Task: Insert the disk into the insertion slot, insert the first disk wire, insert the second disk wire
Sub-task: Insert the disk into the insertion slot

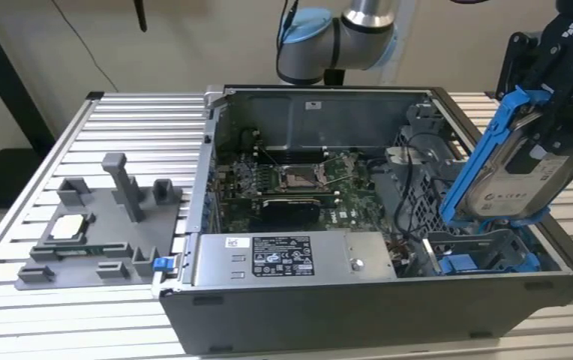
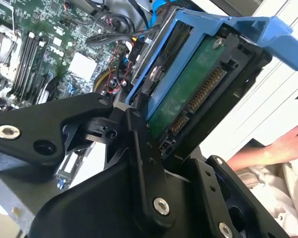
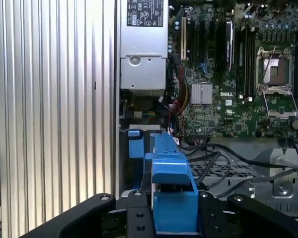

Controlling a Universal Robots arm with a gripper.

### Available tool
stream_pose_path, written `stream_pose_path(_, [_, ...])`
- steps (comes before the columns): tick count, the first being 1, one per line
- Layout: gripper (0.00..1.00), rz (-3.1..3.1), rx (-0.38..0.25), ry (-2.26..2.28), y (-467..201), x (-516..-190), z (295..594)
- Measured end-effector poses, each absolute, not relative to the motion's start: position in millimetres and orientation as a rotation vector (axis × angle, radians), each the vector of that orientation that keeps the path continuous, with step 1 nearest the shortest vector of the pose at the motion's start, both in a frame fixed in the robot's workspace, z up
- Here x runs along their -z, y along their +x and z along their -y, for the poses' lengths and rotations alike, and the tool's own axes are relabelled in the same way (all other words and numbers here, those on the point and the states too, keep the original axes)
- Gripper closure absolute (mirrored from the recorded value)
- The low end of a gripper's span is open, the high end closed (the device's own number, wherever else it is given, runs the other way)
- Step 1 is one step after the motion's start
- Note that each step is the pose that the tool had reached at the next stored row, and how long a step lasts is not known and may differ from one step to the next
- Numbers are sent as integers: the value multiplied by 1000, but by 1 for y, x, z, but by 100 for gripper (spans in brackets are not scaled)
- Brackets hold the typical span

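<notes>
Approach with the disk (image 1: 508, 177) over the insertion slot (image 1: 481, 247)
The hand (image 1: 552, 139) was clenched on the disk, holding it steeply tilted, lower edge down, probably so its blue carrier could slide into the grey bay just beneath the hand; not yet seated.

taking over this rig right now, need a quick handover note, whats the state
Grip: end effector shut on the disk.
Where: disk held tilted in the air above the insertion slot, at the exterior view's right end of the open computer case.
Done: disk picked up.
Left: disk not yet in the slot; its connectors are bare, so neither wire is in.
</notes>
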State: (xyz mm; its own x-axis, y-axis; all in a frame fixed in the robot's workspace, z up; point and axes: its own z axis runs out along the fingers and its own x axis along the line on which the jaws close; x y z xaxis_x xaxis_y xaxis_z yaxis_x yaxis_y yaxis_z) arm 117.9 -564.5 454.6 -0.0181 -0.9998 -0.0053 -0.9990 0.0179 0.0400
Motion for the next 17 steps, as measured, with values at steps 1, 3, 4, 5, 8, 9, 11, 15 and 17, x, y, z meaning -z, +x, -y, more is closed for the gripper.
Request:
stream_pose_path(1, [100,2224,50,2184,118,-454,564])
stream_pose_path(3, [100,2224,51,2184,118,-452,564])
stream_pose_path(4, [100,2224,51,2184,118,-452,564])
stream_pose_path(5, [100,2224,50,2184,118,-452,564])
stream_pose_path(8, [100,2224,51,2184,118,-452,564])
stream_pose_path(9, [100,2224,51,2184,118,-452,564])
stream_pose_path(11, [100,2224,51,2184,118,-451,564])
stream_pose_path(15, [100,2223,52,2184,118,-445,565])
stream_pose_path(17, [100,2223,52,2184,118,-441,565])
